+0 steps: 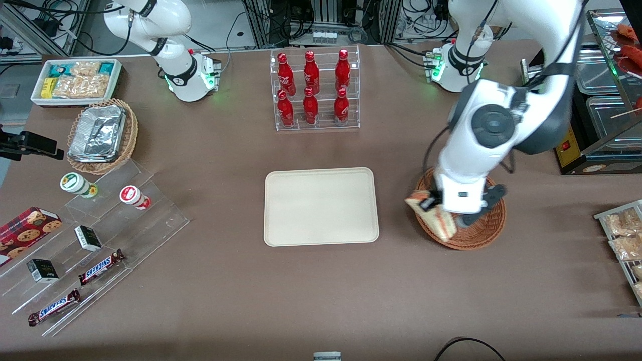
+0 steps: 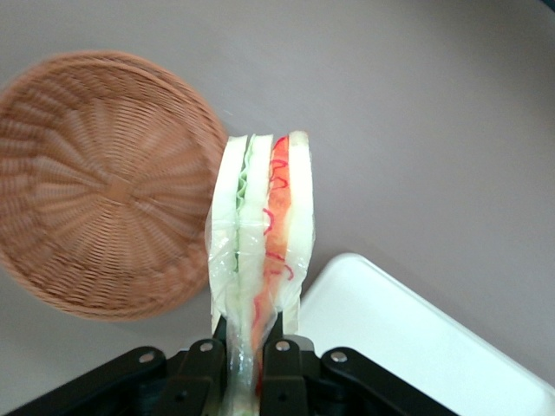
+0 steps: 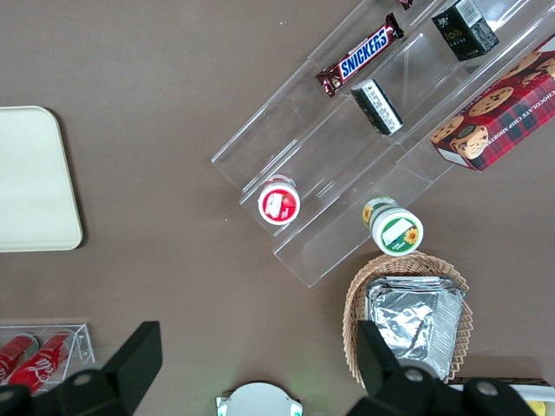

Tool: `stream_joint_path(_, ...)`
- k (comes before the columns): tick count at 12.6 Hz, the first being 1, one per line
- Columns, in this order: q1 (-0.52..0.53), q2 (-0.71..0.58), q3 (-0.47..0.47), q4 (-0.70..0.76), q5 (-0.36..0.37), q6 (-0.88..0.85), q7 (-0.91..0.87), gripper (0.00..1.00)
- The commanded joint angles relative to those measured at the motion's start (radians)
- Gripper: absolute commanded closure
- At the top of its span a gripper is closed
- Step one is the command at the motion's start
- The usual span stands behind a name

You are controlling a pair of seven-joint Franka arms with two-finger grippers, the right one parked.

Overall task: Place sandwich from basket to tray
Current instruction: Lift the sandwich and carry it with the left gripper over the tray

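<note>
Claw (image 2: 245, 351): clamped on sandwich (image 2: 260, 234), wedge edge-up, lifted clear of basket (image 2: 104, 186). Tray (image 2: 416, 338) lies close beside claw. Advice: carry level over tray centre, lower before release.

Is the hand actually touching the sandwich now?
Touching. The left wrist view shows the hand shut on the sandwich, its fingers pressing the wrapped wedge from both sides, clear of the basket.

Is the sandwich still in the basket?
Out. The gripper pinches the sandwich in the air at the basket's edge, and the basket looks empty. The tray is bare.
</note>
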Motion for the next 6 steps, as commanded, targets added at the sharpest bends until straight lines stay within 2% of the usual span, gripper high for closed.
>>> stream_joint_path(1, -0.095, 0.118, 0.008, 0.147, 0.012, -0.022, 0.033, 1.00)
stream_joint_path(4, -0.187, 0.199, 0.008, 0.196, 0.012, 0.001, 0.130, 1.00)
stream_joint_path(6, -0.207, 0.239, 0.003, 0.201, 0.005, 0.079, 0.195, 1.00)
